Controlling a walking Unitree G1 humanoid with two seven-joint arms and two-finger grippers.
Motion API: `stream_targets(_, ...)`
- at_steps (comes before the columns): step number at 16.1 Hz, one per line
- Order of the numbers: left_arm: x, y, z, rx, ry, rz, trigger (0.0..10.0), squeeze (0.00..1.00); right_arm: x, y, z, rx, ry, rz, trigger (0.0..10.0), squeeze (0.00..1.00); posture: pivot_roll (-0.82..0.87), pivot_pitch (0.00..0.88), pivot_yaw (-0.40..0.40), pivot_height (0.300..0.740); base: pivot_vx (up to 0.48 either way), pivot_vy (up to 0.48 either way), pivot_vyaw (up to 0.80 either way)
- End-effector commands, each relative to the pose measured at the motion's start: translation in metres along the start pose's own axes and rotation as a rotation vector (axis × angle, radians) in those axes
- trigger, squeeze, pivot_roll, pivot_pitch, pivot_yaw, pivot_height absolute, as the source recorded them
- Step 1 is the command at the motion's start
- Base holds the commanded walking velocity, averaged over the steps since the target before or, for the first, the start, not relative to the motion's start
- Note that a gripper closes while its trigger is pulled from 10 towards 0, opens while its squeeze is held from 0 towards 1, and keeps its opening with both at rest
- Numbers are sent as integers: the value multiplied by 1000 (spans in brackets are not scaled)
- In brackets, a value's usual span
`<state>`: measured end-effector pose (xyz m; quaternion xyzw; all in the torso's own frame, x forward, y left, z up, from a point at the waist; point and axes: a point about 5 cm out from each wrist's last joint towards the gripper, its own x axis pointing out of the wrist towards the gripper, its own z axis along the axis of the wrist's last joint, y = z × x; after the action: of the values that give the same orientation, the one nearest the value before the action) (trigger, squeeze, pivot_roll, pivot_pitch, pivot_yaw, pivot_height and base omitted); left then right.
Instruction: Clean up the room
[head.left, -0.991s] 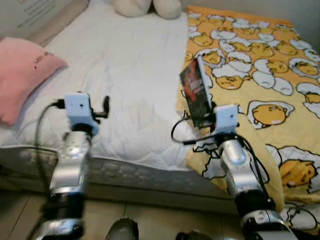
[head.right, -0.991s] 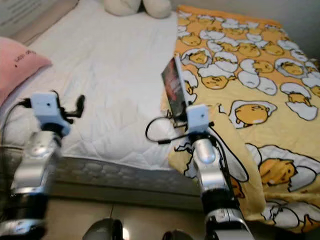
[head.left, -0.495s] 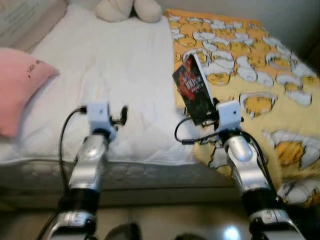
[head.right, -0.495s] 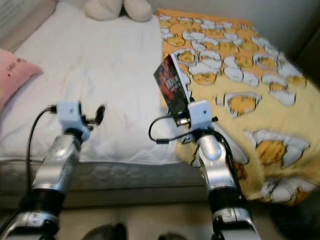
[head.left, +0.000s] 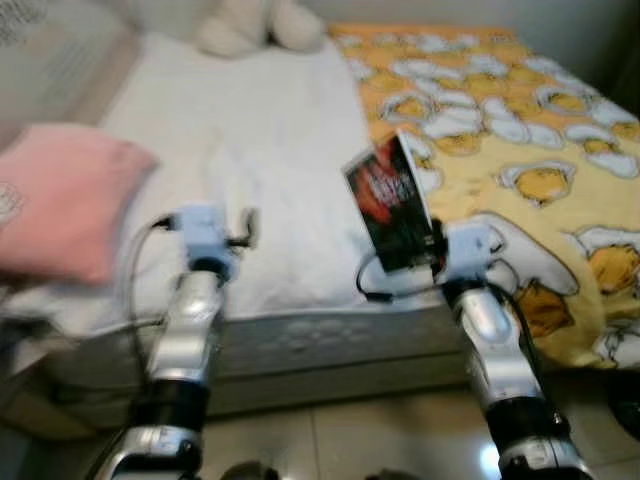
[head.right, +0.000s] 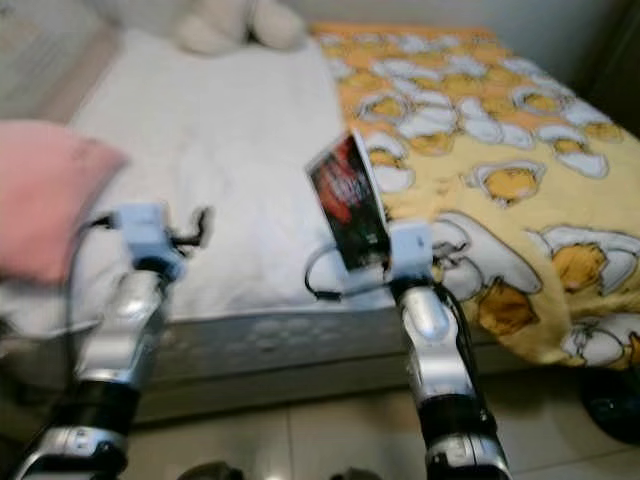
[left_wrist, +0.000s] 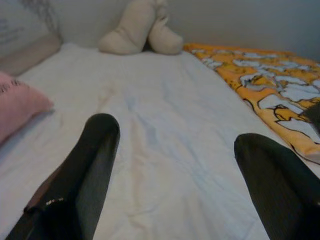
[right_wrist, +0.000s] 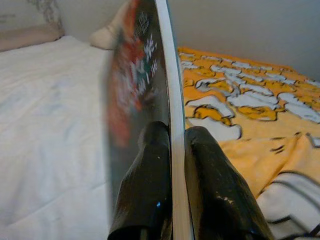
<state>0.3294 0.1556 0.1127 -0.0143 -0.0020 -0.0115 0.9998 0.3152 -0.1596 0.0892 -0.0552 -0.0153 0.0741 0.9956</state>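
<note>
Nearest us, our two silver arms reach forward over the tiled floor (head.left: 330, 430) toward the bed (head.left: 300, 340). Our right gripper (right_wrist: 172, 150) is clamped on the book (head.left: 388, 205), one finger on the dark cover and the other on the back, pinching it low along its bottom edge. The book stands nearly upright above the wrist, leaning a little to our left, held in the air over the bed's near edge where the white sheet (left_wrist: 165, 150) meets the yellow blanket (head.left: 520, 170).

We judge the book thin, stiff and light, with a glossy cover that could slip (the grip is narrow and low, so the tall part above it may wobble or pivot if we swing quickly). A hold nearer the middle of the spine would steady it, but the present pinch looks enough for a slow carry, kept upright.

Our right forearm rises steeply from the elbow, wrist bent to point the fingers forward. Our left gripper (left_wrist: 175, 165) hovers over the white sheet near the bed's edge, its fingers spread wide with nothing between them, forearm raised likewise.

Farther on our left lies a pink pillow (head.left: 60, 200), and at the far end of the bed a cream plush toy (left_wrist: 140, 30) rests against the wall.
</note>
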Motion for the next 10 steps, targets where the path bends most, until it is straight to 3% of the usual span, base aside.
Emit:
stream_targets(1, 3, 6, 9, 29, -34, 15, 10000, 0, 6, 1, 13, 22, -59, -11, 0, 0, -35, 0, -20, 736, 0, 480, 0)
stream_targets(8, -1, 13, 7, 46, -31, 76, 10000, 0, 11, 4, 16, 28, -56, 22, 0, 0, 6, 0, -47, 736, 0, 466, 0)
stream_targets(10, -3, 15, 4, 56, -20, 96, 10000, 0, 14, 3, 15, 14, -43, 32, 0, 0, 21, 0, -58, 736, 0, 0, 619)
